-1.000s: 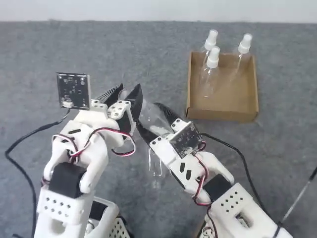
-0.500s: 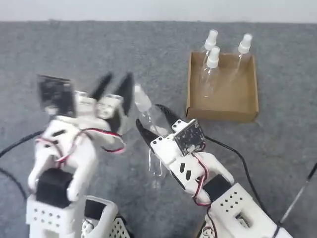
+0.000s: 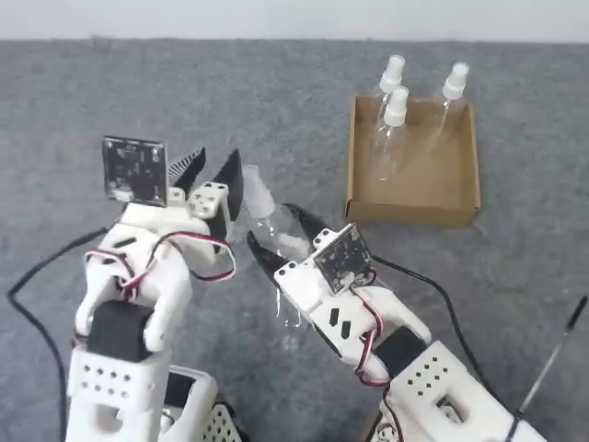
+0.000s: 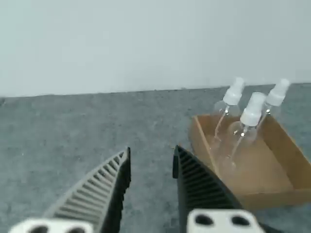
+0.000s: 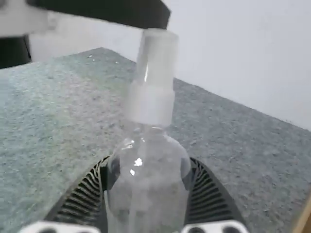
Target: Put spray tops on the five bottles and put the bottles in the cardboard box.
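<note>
**Right claw grips a capped bottle; left claw open beside it**

The right claw (image 3: 283, 238) is closed around the body of a clear bottle (image 3: 276, 230), one ribbed black finger on each side, as its own wrist view shows (image 5: 146, 204). The bottle (image 5: 148, 165) carries a white spray top (image 5: 153, 82) and is held up off the tabletop (image 3: 110, 92). In the high view its top (image 3: 258, 189) lies toward 11 o'clock and its base toward 5 o'clock, under the arm.

At 10 o'clock from the bottle hangs the left claw (image 3: 210, 170). Its fingers are spread with nothing between them, and its wrist view shows the gap (image 4: 151, 160) plainly. Its nearer finger sits just beside the spray top. Whether the two touch is hard to make out from above.

At about 2 o'clock from the right claw, well apart from it, the cardboard box (image 3: 414, 214) sits flat on the tabletop. Three bottles (image 3: 391, 138) are inside it, grouped toward the far side, each with a white spray top rising above the rim. The left wrist view shows the same box (image 4: 272, 196) at 3 o'clock from the open claw.
</note>
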`<action>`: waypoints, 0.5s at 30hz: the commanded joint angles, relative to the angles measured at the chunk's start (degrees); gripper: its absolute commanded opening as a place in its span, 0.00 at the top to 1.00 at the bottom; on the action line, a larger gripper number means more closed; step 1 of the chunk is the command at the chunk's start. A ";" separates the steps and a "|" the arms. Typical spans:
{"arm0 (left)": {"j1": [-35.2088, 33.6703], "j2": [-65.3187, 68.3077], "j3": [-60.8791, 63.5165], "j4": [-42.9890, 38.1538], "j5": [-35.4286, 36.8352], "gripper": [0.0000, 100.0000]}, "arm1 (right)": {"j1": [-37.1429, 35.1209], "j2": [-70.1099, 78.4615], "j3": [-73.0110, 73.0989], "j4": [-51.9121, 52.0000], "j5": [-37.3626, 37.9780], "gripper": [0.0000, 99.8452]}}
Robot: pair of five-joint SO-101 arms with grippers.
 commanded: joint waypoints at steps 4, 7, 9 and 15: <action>-0.18 -0.79 0.75 -1.76 -0.79 0.87 | -0.48 -1.71 -1.05 1.80 -0.18 0.99; -4.40 -0.79 -1.80 -1.67 -0.79 0.87 | -0.40 -1.71 -2.55 5.76 -0.18 0.99; -7.74 -0.79 -3.12 -0.62 -0.44 0.87 | 0.13 -1.71 -4.48 8.84 -0.18 0.99; -9.41 -0.79 0.40 6.24 -0.62 0.86 | 8.31 0.22 -15.56 16.22 -0.26 0.99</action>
